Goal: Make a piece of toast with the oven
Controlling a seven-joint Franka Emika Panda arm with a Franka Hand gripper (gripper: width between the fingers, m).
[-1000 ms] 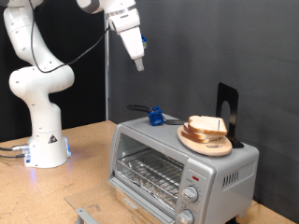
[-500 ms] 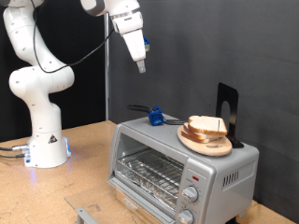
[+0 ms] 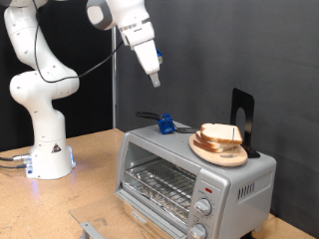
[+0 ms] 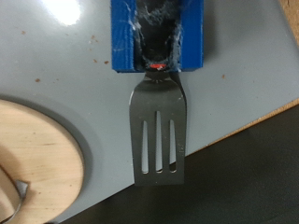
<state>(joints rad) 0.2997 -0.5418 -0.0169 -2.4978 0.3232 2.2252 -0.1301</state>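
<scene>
The tool (image 3: 156,80) hangs in the air with nothing between its fingers; whether they are parted or closed I cannot tell from either view. Well below it stands the oven (image 3: 194,177), door open, wire rack bare inside. On the oven's top, directly beneath the tool, lies a metal spatula (image 4: 159,131) with a blue handle (image 4: 157,35). Beside that, to the exterior view's right, a round wooden plate (image 3: 221,151) carries the bread slices (image 3: 218,135). The piece of toast is among them, untouched, so I judge toasting not begun.
</scene>
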